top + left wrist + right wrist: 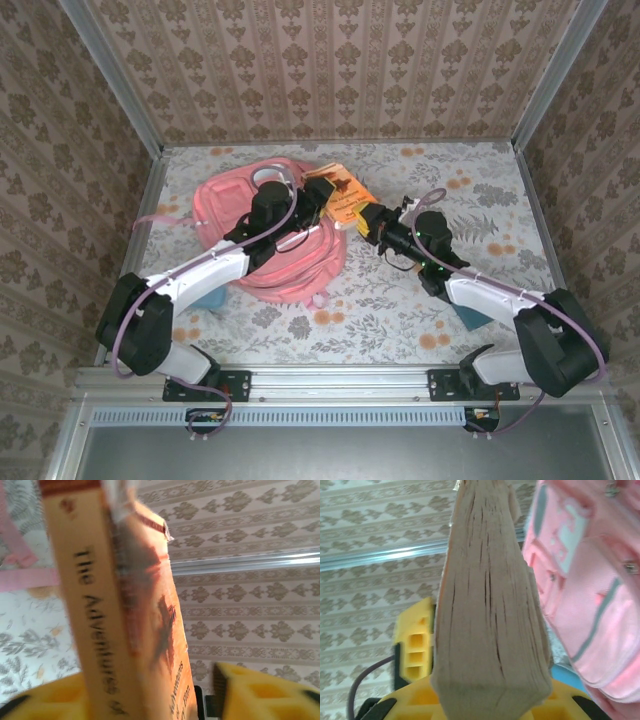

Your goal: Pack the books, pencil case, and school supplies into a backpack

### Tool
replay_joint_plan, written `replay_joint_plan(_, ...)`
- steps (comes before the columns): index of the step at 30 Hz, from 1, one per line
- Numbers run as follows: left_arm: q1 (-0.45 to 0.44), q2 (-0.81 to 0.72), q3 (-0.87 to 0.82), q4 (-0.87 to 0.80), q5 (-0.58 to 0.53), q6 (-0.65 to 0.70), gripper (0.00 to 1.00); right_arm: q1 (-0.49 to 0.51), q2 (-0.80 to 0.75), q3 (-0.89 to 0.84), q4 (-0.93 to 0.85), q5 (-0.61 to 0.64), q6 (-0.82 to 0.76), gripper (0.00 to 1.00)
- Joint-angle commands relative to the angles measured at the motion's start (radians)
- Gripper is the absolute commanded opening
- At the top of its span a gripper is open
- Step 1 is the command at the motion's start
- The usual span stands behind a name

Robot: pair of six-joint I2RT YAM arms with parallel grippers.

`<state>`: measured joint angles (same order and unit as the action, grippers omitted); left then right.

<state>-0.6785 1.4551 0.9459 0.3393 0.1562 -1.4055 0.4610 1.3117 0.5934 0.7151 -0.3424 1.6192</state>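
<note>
Where the two arms meet near the middle of the floral surface [400, 310], an orange book [340, 198] is held up between them, at the upper right edge of the pink backpack [265, 245]. Whether the book touches the backpack cannot be told from above.

The right end effector [368, 220] reaches in from the right. Its wrist view looks along the book's cream page edges, which fill the space between its two yellow fingers [562, 700]. The pads press against both sides, so it is gripping the book.

The left end effector [318, 205] reaches across the backpack from the left. In its wrist view the book stands upright with the spine toward the camera, where the words "The Adventures of" can be read. The spine lies against one yellow finger [45, 700]. A clear gap separates the orange cover from the other finger [260, 690], so these jaws stand parted and do not clamp the book.

The backpack lies flat on the surface, left of centre, with its front pockets and white patches facing up and a pink strap trailing to the left. One teal item [210, 298] lies on the surface, partly under the left arm and just beside the backpack's lower left edge. Another teal item [478, 318] lies partly under the right arm, well apart from the backpack.
</note>
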Motion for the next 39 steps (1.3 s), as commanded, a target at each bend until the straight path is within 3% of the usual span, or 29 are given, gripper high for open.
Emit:
replay_joint_plan(1,0.014,-0.062,0.006,-0.137,0.0,0.077,0.74,-0.001,-0.092,0.053,-0.215,0.051,-0.161,0.17)
replay_joint_plan(3,0.02,-0.085,0.01,-0.214,0.011,0.128,0.85,-0.007,-0.135,0.072,-0.327,0.073,-0.241,0.17)
replay_joint_plan(7,0.044,-0.129,0.052,-0.447,0.006,0.314,0.97,-0.049,-0.214,0.128,-0.574,0.099,-0.393,0.17)
replay_joint_plan(17,0.054,-0.11,0.254,-0.956,-0.025,0.904,1.0,-0.165,-0.339,0.17,-0.873,0.13,-0.581,0.17)
replay_joint_plan(20,0.047,-0.057,0.319,-1.099,-0.098,1.014,1.0,-0.174,-0.356,0.174,-0.917,0.14,-0.604,0.16)
replay_joint_plan(28,-0.035,0.091,0.385,-1.226,-0.268,1.237,0.88,-0.183,-0.361,0.154,-0.947,0.142,-0.604,0.16)
replay_joint_plan(39,-0.099,0.326,0.48,-1.315,-0.443,1.309,0.72,-0.184,-0.365,0.135,-0.946,0.122,-0.586,0.17)
